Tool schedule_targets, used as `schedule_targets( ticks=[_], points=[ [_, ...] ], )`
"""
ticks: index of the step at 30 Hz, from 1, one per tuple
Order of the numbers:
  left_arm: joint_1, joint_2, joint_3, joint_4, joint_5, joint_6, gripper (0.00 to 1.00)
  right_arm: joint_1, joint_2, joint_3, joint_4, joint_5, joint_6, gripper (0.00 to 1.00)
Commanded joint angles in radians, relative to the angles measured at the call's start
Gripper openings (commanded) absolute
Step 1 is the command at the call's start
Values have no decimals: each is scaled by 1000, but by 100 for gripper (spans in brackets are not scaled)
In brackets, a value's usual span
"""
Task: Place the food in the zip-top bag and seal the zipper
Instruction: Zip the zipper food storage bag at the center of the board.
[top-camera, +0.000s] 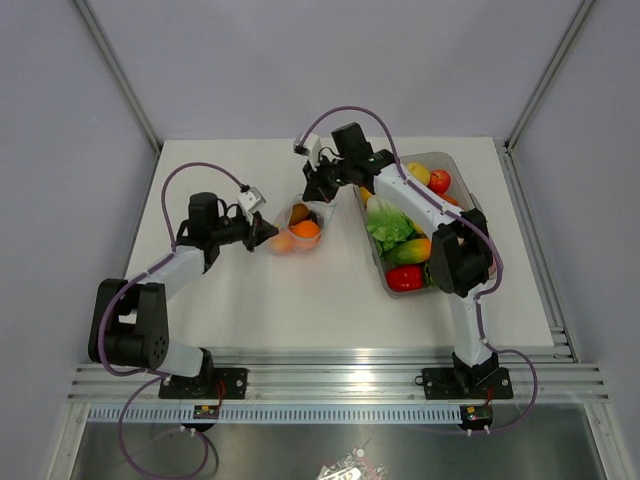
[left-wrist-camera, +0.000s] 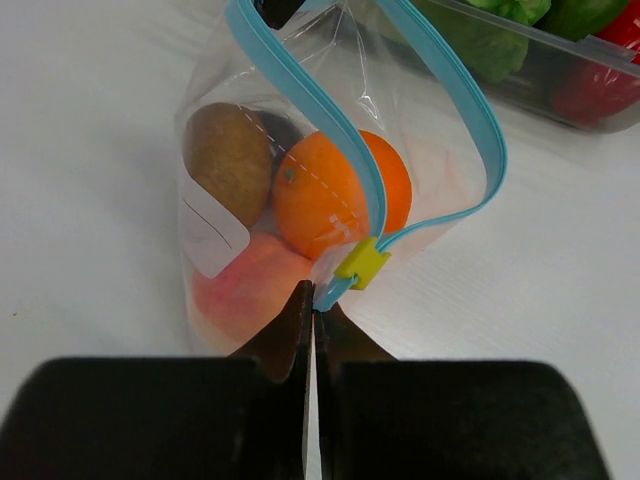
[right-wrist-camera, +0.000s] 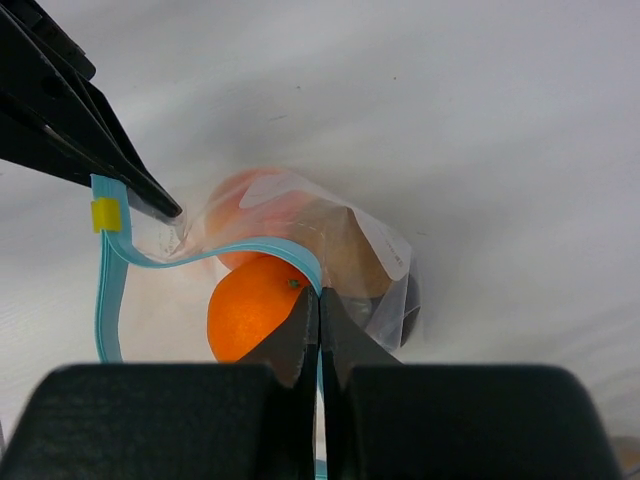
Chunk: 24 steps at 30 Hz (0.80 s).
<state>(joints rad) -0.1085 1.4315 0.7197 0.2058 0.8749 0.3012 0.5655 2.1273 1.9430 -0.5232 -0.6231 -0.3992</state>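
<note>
Blue zipper (left-wrist-camera: 470, 110) strip is pinched at its left end, just beside the yellow slider (left-wrist-camera: 362, 262), by the closed left tool (left-wrist-camera: 312, 305), and the zip-top bag (top-camera: 300, 228) sits on the tabletop (top-camera: 300, 310) with an orange (left-wrist-camera: 325, 195), a peach (left-wrist-camera: 245, 285) and a brown fruit (left-wrist-camera: 230, 150) inside. The right tool (right-wrist-camera: 318, 297) is clamped partway along one side of the strip; its two sides gape apart, so loading looks done and sealing is left, though toys (top-camera: 405, 278) lie in the tray (top-camera: 452, 157) at right.

Zip-top bag (top-camera: 322, 213), orange (top-camera: 306, 229) inside, tray (top-camera: 438, 155) near
</note>
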Motion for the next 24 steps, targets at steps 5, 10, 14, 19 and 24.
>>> schedule_targets(
  ticks=[5,10,14,19,24],
  points=[
    [33,-34,41,116,56,-101,0,4,-24,116,-81,22,5,43],
    [52,-13,95,52,61,-169,0,5,-127,42,-83,108,-47,53],
    [52,20,145,-2,49,-221,0,8,-191,20,-109,122,-92,47],
    [52,6,129,30,41,-241,0,63,-219,7,-87,138,-163,45],
    [52,-10,107,50,26,-240,0,117,-150,65,-130,120,-239,42]
  ],
)
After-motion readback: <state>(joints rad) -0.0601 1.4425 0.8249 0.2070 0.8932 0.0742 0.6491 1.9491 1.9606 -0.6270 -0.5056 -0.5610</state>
